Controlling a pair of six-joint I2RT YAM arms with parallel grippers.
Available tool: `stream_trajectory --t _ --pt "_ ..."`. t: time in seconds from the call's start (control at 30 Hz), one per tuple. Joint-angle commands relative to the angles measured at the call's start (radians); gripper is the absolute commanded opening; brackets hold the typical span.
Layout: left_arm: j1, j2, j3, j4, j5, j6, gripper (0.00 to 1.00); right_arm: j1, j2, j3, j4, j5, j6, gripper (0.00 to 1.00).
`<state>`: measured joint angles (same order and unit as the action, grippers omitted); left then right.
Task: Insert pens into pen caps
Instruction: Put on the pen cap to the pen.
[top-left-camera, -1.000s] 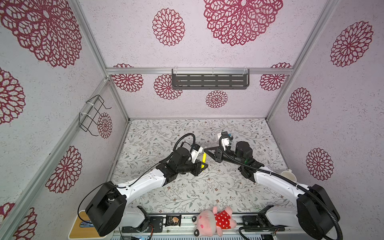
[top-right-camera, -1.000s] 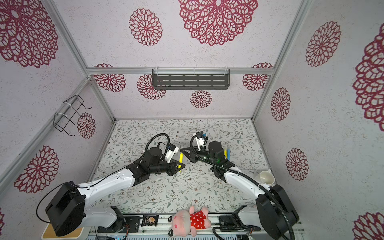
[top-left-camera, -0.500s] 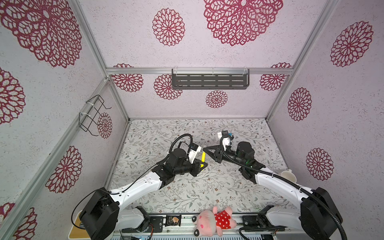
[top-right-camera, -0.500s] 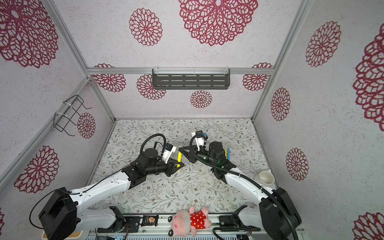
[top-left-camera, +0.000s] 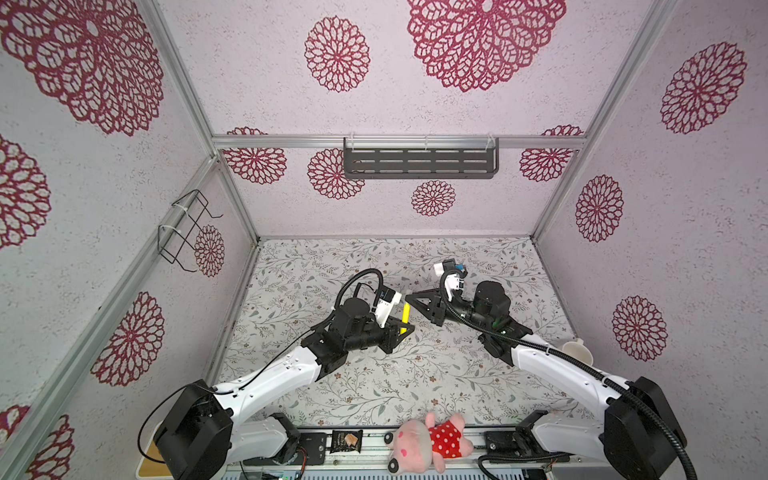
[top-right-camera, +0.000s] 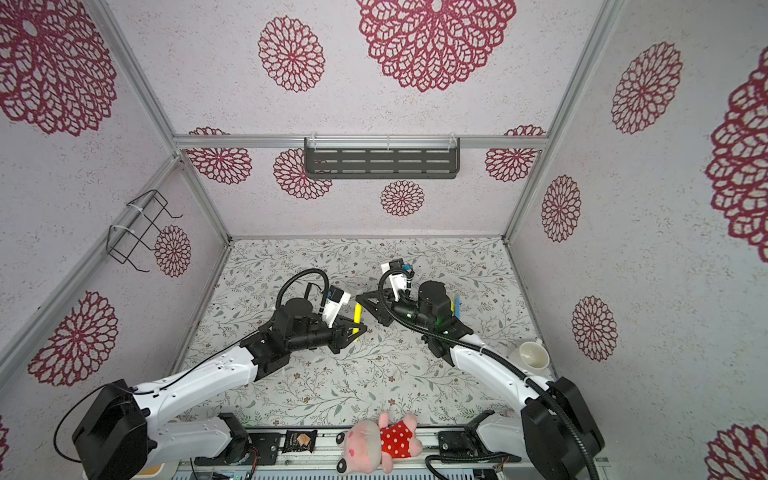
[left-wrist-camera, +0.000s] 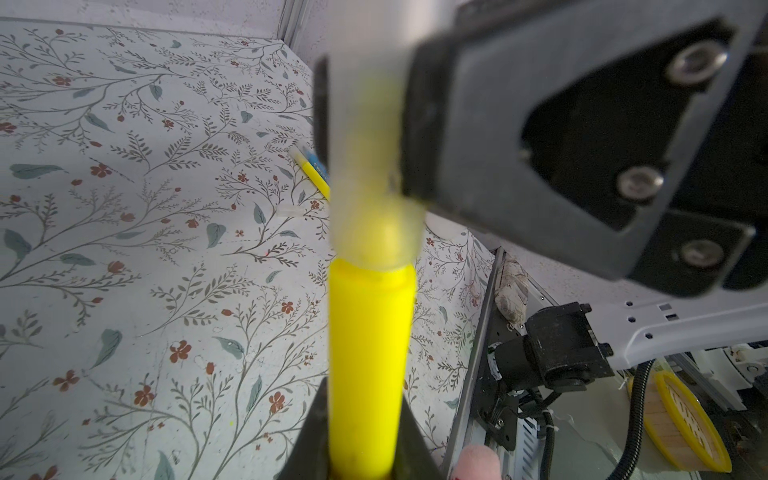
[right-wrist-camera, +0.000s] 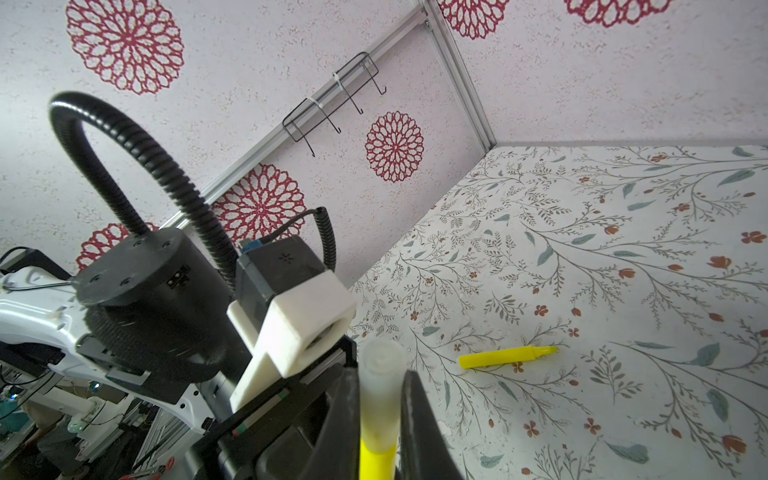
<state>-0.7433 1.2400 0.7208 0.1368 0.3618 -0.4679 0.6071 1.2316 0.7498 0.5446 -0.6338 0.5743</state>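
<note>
- While pinched low down by the left gripper (left-wrist-camera: 361, 419), with hard black jaws pressed tight on it, stands out as a smooth, round, bright yellow pen (left-wrist-camera: 370, 332).
- Wears a cloudy, see-through plastic cap (left-wrist-camera: 374, 199) on its tip, a short little tube with the yellow tucked inside and glowing through.
- Gets squeezed from both sides by the right gripper (right-wrist-camera: 380, 388), closed firmly on that cap.
- Hangs in the air over the middle of the table cover (top-left-camera: 374, 395), flat and printed with thin twigs, grey-green leaves and tiny red flowers.
- Can spot another yellow pen (right-wrist-camera: 507, 357) lying flat on the cover, pointy tip bare.
- Can also spot a third yellow pen (left-wrist-camera: 309, 168) lying flat past the right gripper, near a loose cap (left-wrist-camera: 289, 212), small and whitish.
- Shows, in a top view, a blue pen (top-right-camera: 457, 307) peeking out behind the right arm.
- Near the right wall, shows a shiny round white cup (top-right-camera: 533, 356), open mouth up, plain white inside.
- At the front edge, shows a fluffy pink toy pig (top-left-camera: 428, 442) in a red dress with white dots.
- On the walls, shows a grey shelf (top-left-camera: 419, 163) with long slots and a thin black wire rack (top-left-camera: 187, 228).
</note>
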Motion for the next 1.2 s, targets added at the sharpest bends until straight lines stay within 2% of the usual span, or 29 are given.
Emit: stream_trajectory --t 0.0,0.47,0.6,0.7,0.73,0.8,0.83,0.87,0.93,1.07,1.17 --pt "0.027 -0.028 -0.004 0.047 -0.118 -0.018 0.00 0.011 -0.051 0.024 -0.005 -0.108 -0.033 0.17" --pt "0.027 -0.035 -0.010 0.047 -0.124 -0.018 0.00 0.012 -0.065 0.022 0.047 -0.163 -0.007 0.27" --pt "0.026 -0.048 -0.016 0.048 -0.131 -0.019 0.00 0.010 -0.081 0.026 0.016 -0.141 -0.024 0.28" --pt "0.027 -0.066 -0.022 0.047 -0.131 -0.019 0.00 0.007 -0.107 0.040 -0.066 -0.073 -0.073 0.31" --pt "0.027 -0.073 -0.023 0.044 -0.131 -0.020 0.00 0.005 -0.120 0.045 -0.095 -0.038 -0.089 0.33" --pt "0.027 -0.088 -0.025 0.034 -0.132 -0.015 0.00 0.001 -0.145 0.050 -0.147 0.038 -0.106 0.47" --pt "0.027 -0.096 -0.026 0.028 -0.134 -0.014 0.00 -0.002 -0.159 0.056 -0.183 0.093 -0.115 0.60" --pt "0.027 -0.104 -0.029 0.025 -0.136 -0.014 0.00 -0.008 -0.170 0.066 -0.219 0.124 -0.130 0.78" --pt "0.026 -0.117 -0.033 0.019 -0.138 -0.013 0.00 -0.021 -0.169 0.102 -0.284 0.128 -0.155 0.99" --pt "0.027 -0.135 -0.038 0.014 -0.137 -0.012 0.00 -0.051 -0.154 0.160 -0.359 0.133 -0.153 0.99" --pt "0.026 -0.142 -0.037 0.010 -0.127 -0.013 0.00 -0.058 -0.155 0.165 -0.371 0.183 -0.145 0.99"
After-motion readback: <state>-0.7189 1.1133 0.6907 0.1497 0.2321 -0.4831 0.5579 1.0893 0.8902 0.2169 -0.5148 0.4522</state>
